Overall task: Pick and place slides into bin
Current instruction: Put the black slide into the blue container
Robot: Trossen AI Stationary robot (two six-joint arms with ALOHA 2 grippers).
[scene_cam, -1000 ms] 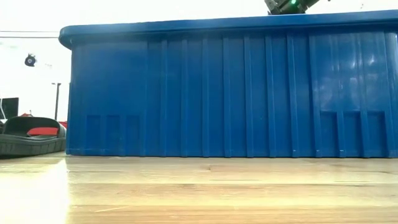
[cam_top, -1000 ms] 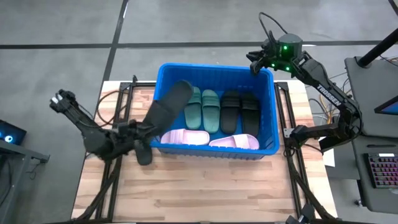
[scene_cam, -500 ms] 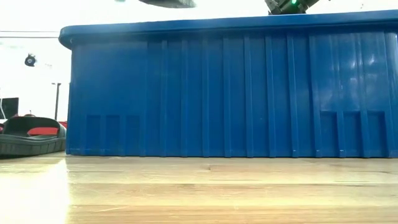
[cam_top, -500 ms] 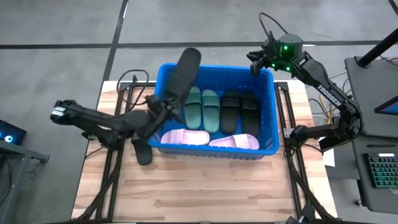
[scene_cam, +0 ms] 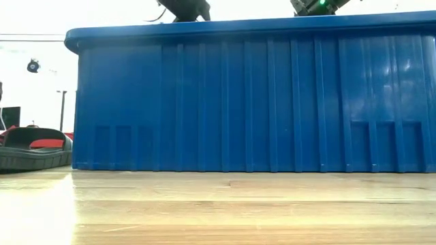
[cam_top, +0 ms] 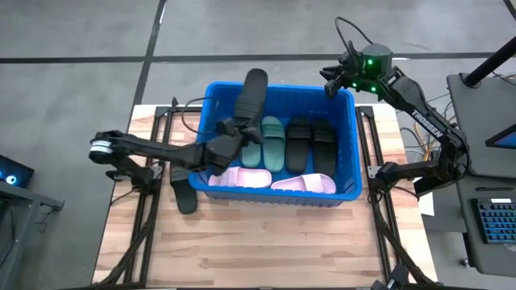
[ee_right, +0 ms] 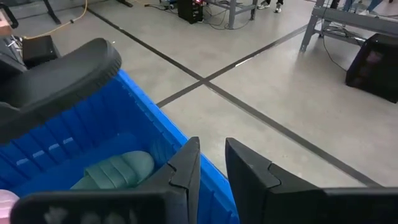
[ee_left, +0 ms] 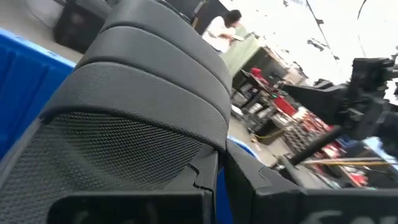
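My left gripper (cam_top: 232,135) reaches over the left part of the bright blue bin (cam_top: 355,137) and is shut on a black slide (cam_top: 250,97), which fills the left wrist view (ee_left: 143,93). Two dark green slides (cam_top: 264,141), two black slides (cam_top: 311,145) and two pale pink slides (cam_top: 274,181) lie on the bin's floor. One more black slide (cam_top: 183,196) lies flat on the table against the bin's left near corner. My right gripper (cam_top: 329,80) hangs empty over the bin's far right corner, its fingers (ee_right: 186,171) a narrow gap apart. My left gripper pinches the black slide between its two fingers at the slide's end nearest the arm (ee_left: 208,171). The fingers come from the table's left, roughly level and along the slide. The slide is lifted clear and sticks out past the fingers toward the bin's far wall.
The bin takes up the middle of the wooden table (cam_top: 266,242); bare wood lies in front of it. In the low view its near wall (scene_cam: 252,95) blocks the inside. Metal frame rails (cam_top: 149,173) flank the bin. A desk with a keyboard (cam_top: 492,221) stands at the right.
My left gripper has stretched toward the table's right, from beside the bin's left wall to over the bin, still shut on the black slide. The slide has come over the rim and has turned to point toward the bin's far wall.
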